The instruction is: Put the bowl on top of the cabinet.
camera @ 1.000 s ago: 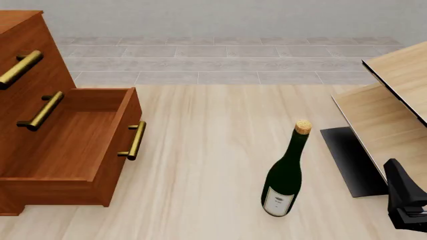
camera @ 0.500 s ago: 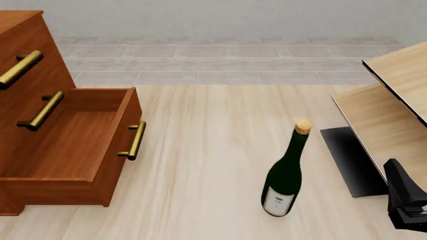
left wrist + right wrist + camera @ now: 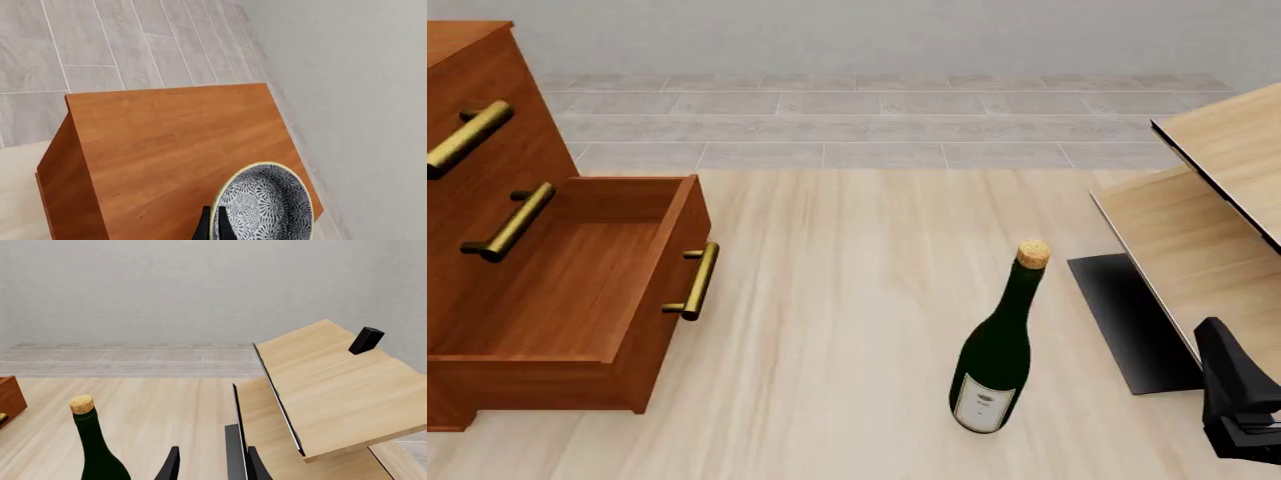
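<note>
The left pincer (image 3: 212,227) clenched the bowl (image 3: 263,202) by its rim above the cabinet (image 3: 180,145) top near its edge, so an early release could drop it off, while the right pincer (image 3: 210,465) waited released.

Upright corked wine bottle (image 3: 997,357), pale wood furniture (image 3: 1214,210) beside
</note>
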Available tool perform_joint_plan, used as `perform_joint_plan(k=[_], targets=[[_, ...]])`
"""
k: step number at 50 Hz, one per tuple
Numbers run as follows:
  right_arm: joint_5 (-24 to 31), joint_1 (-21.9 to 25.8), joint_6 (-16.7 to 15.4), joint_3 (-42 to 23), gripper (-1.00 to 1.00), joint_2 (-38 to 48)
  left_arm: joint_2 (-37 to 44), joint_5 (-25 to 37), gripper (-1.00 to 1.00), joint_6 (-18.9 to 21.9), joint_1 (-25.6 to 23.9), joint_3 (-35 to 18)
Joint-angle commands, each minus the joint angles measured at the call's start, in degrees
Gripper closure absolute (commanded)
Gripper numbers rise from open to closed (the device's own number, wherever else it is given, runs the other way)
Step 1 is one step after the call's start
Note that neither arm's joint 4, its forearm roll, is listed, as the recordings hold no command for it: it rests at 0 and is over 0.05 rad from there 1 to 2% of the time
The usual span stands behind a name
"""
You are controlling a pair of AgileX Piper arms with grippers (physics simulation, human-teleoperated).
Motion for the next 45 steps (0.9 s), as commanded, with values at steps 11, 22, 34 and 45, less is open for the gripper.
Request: perform_joint_plan(k=[11,22,34,45], targets=[[0.0,0.0,0.0,0.0,-1.0,0.0,-1.8,-0.6,-1.0,2.0,1.8,-0.2],[0.0,0.0,0.0,0.0,-1.0,0.0,-3.1,0.1,-1.0,2.0,1.6,-1.0],[0.0,0.0,0.0,0.0,-1.0,0.0,-7.1,1.1,-1.0,1.6,1.5,-3.1],[0.0,0.0,0.0,0.0,-1.0,0.0,-9.4,1.0,-1.0,1.7,2.1,-4.4]])
